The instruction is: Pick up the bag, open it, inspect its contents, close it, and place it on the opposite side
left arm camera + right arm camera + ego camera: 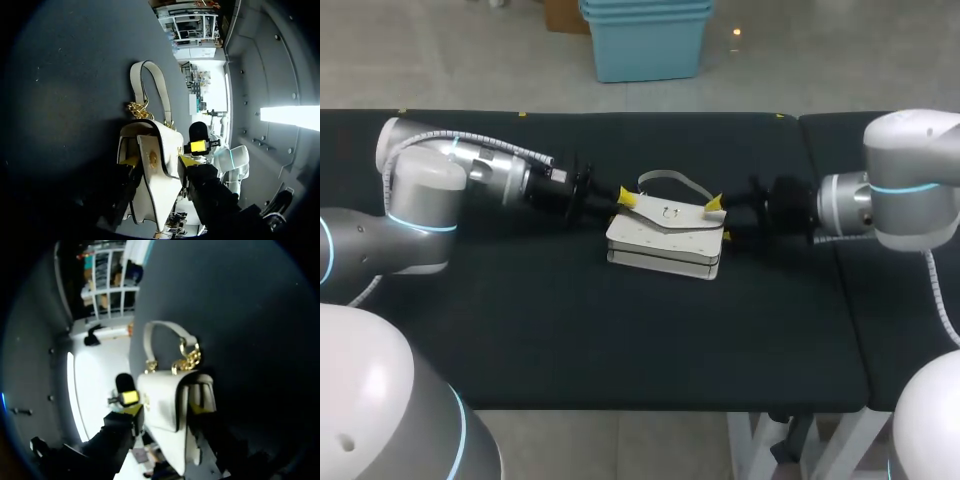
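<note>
At the middle of the black worktop, a little nearer its far edge than its near edge, the white bag is seen lying flat with its flap uppermost. The worktop is crossed from its left edge by the left arm and from its right edge by the right arm, and the two are stretched toward each other along one line with the bag between them.

The bag is met at its left end by the left gripper. In the left wrist view the bag's end is seen lodged between the two yellow-tipped fingers, one laid against each broad face, so that the bag appears to be pinched from two sides. The right end is taken in the same way by the right gripper. One of its yellow tips is set against the flap side and the other against the opposite face, and the bag appears to be clamped there as well.

The white strap is looped out over the worktop on the far side of the bag. It is joined to the bag by a short gold chain. A small round gold clasp is seen on the flap, which is closed over the body.
</note>
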You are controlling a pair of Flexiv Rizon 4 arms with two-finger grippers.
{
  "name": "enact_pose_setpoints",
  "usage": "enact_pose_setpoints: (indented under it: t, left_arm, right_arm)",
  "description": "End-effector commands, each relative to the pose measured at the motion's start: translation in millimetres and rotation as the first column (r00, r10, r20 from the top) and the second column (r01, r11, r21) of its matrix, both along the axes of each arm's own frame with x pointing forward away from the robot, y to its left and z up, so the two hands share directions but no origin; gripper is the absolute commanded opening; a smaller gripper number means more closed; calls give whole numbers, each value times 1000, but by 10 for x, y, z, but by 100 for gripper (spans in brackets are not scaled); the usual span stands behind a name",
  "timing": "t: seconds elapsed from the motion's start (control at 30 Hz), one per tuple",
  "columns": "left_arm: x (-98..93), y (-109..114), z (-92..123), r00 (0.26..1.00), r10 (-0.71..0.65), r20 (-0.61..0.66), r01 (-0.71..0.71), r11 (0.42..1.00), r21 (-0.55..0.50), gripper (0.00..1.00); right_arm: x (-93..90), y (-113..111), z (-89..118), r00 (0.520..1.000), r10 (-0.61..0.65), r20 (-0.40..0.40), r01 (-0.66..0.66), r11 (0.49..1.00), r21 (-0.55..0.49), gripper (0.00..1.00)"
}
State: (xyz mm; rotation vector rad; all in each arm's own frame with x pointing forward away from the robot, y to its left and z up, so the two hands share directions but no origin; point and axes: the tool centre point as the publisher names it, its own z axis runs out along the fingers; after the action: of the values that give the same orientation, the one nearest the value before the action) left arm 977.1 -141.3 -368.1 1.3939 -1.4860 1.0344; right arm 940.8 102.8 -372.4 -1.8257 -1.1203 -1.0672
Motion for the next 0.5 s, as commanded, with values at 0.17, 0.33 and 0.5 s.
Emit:
enact_pose_setpoints:
  t: [0.17, 0.33, 0.5]
  left_arm:
    - [14, -4, -72, 999, 33, -22, -33, 999, -13, 66]
    - [22, -9, 54, 999, 43, -4, -43, 999, -14, 45]
    - [31, -12, 129, 999, 48, 9, -48, 999, -8, 22]
  right_arm:
    - [13, 40, -26, 1000, 2, 3, -2, 1000, 6, 100]
    - [23, 25, 59, 1000, -1, 21, 1, 1000, 2, 41]
    - [39, 37, 112, 999, 4, 36, -4, 1000, -4, 16]
